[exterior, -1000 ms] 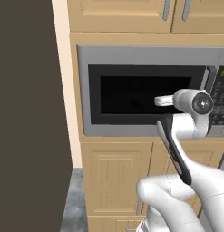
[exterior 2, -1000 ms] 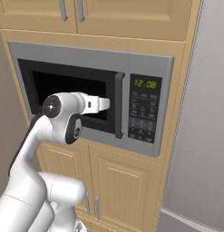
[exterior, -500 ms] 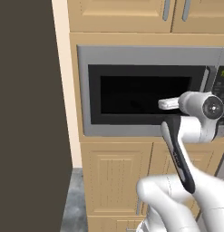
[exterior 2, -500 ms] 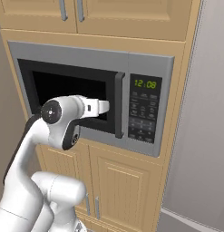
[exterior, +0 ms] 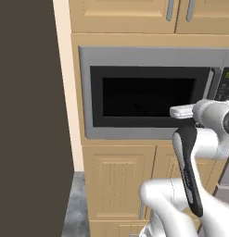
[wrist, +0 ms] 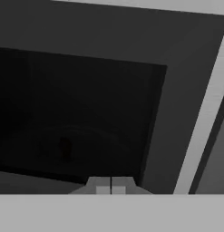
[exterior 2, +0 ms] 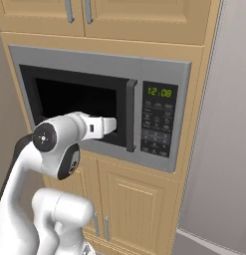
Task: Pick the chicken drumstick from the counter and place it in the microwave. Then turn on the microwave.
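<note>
Though the microwave door is closed, its black window lets a little through: in the hand view a dim round turntable shows behind the glass, with a small dark upright shape on it that may be the drumstick, too murky to be sure. From both base views the window reads as plain black and nothing inside can be made out.

Seen from the left base view, the keypad panel is cut off by the right edge of the picture, and the arm covers the microwave's lower right corner. From the right base view the arm hides the lower left part of the door, and the gripper ends just short of the vertical door handle; whether it touches the glass cannot be told.

Its fingertips stand pressed together at the bottom of the hand view, with nothing between them; the jaws are closed and empty.

On the panel a green display reads 12:08. Below it sit rows of buttons whose labels are too small to read. Wooden cabinet doors lie under the microwave, and more lie above, cut off at the top edge.
</note>
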Available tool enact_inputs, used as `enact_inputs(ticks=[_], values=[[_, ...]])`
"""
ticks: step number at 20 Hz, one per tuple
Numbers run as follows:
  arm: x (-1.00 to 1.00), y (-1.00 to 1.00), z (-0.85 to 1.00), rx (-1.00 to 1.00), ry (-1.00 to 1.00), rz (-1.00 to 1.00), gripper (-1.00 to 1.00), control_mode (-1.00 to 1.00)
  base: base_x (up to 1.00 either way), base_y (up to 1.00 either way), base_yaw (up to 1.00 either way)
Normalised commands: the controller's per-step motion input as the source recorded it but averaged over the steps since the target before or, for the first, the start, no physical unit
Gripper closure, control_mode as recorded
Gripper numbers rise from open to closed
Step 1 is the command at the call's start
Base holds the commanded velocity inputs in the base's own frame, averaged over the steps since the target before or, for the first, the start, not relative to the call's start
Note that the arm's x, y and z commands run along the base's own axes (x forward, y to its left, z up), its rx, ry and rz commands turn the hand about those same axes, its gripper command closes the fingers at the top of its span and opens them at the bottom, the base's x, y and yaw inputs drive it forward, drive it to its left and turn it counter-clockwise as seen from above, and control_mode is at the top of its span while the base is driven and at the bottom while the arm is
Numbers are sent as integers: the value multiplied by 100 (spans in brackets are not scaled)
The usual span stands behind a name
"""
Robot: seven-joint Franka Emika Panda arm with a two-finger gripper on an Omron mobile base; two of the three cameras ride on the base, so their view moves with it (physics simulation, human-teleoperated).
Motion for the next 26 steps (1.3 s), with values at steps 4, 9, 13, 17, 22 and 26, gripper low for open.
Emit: enact_inputs(ticks=[4, 9, 13, 17, 22, 26], values=[[-44, -10, 0, 1, 0, -1, 100, -100, 0, 0, 0], [-36, -18, 0, 6, 0, 0, 100, -100, 0, 0, 0], [-35, -20, 0, 13, 0, 0, 100, -100, 0, 0, 0], [-29, -25, 0, 22, 0, -2, 100, -100, 0, 0, 0], [-17, -24, 0, 25, 0, -6, 100, -100, 0, 0, 0], [-12, -21, 0, 25, 0, -7, 100, -100, 0, 0, 0]])
